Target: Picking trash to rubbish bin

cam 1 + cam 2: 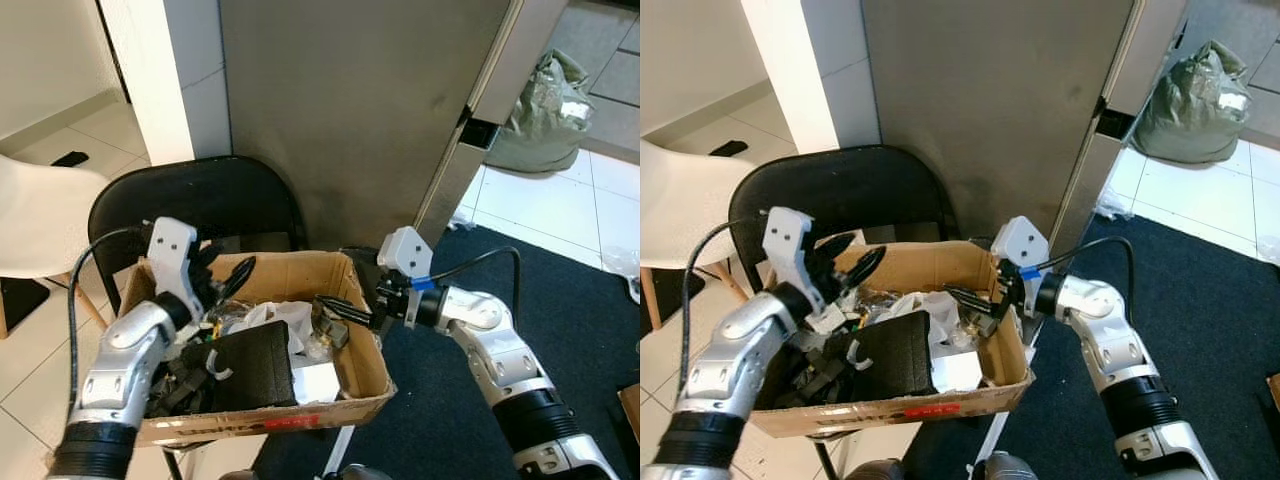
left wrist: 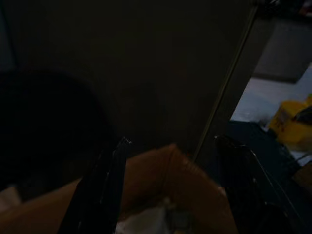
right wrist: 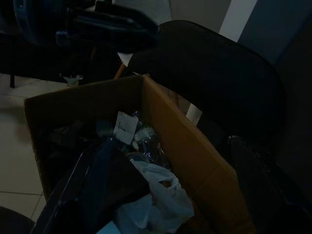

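Over the box's (image 1: 345,395) right wall, the right gripper (image 1: 340,310) reaches in with fingers spread wide, holding nothing, probably poised to take or drop trash. At the far left corner the left gripper (image 1: 225,275) hovers, also wide and holding nothing. Below them the box, serving as bin, holds a white bag (image 1: 285,318), a black case (image 1: 255,365) and scraps. It rests on a black chair (image 1: 195,200), likely to keep it within reach.
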You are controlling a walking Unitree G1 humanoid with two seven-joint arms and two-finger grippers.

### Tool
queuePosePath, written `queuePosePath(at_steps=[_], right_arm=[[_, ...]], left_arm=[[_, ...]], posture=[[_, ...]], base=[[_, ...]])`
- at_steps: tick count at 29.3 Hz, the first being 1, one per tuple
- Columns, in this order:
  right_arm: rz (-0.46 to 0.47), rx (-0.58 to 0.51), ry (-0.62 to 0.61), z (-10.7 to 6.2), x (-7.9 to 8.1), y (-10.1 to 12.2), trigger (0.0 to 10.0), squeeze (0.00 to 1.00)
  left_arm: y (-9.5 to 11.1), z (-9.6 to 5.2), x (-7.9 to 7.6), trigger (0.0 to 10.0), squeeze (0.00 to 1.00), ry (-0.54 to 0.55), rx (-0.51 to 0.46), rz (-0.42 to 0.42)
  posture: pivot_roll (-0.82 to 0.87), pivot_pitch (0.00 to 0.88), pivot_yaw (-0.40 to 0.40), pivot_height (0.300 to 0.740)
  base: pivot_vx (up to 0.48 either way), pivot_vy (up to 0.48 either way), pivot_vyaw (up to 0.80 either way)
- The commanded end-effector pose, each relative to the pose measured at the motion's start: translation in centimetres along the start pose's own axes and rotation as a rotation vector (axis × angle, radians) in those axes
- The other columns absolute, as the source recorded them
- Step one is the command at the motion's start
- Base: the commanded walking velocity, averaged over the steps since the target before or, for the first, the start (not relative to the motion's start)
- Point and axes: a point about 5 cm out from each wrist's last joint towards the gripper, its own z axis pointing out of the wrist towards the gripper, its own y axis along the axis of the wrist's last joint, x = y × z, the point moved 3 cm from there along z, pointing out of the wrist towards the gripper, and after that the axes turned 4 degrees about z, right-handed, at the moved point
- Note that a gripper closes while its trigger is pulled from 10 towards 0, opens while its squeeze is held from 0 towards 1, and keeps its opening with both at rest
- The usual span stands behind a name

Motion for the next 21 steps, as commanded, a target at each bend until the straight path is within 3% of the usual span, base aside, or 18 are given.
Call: queuePosePath(at_steps=[1, 3, 6, 10, 12, 17, 21], right_arm=[[0.026, -0.014, -0.007, -0.1, 0.0, -0.2, 10.0, 0.0], [0.056, -0.037, -0.015, -0.1, 0.0, 0.0, 10.0, 0.0], [0.26, -0.192, -0.092, 0.2, -0.7, 1.1, 10.0, 0.0], [0.418, -0.303, -0.164, 0.4, -1.4, 1.6, 10.0, 0.0], [0.442, -0.324, -0.178, 0.5, -1.5, 1.8, 10.0, 0.0], [0.583, -0.421, -0.363, -0.3, -4.0, 1.7, 10.0, 0.0], [0.601, -0.42, -0.376, -0.4, -4.2, 1.6, 10.0, 0.0]], left_arm=[[0.3, 0.6, -0.1, 10.0, 0.0, 0.04, -0.019, -0.021], [0.3, 1.0, -0.4, 10.0, 0.0, 0.054, -0.031, -0.028], [1.0, 1.6, -0.2, 10.0, 0.0, 0.101, -0.101, -0.065], [1.8, 1.6, 0.5, 10.0, 0.0, 0.153, -0.136, -0.059], [1.7, 1.7, 0.3, 10.0, 0.0, 0.146, -0.131, -0.051], [1.0, 1.5, 0.1, 10.0, 0.0, 0.147, -0.1, -0.046], [0.7, 1.4, 0.1, 10.0, 0.0, 0.159, -0.095, -0.047]], posture=[[0.02, 0.0, -0.043, 0.74], [0.02, 0.0, -0.039, 0.74], [0.02, 0.0, -0.035, 0.74], [0.02, 0.0, -0.034, 0.74], [0.02, 0.0, -0.034, 0.74], [0.02, 0.0, -0.035, 0.74], [0.02, 0.0, -0.035, 0.74]], base=[[0.0, 0.0, 0.0], [0.0, 0.0, 0.0], [0.0, 0.0, 0.0], [0.0, 0.0, 0.0], [0.0, 0.0, 0.0], [0.0, 0.0, 0.0], [0.0, 0.0, 0.0]])
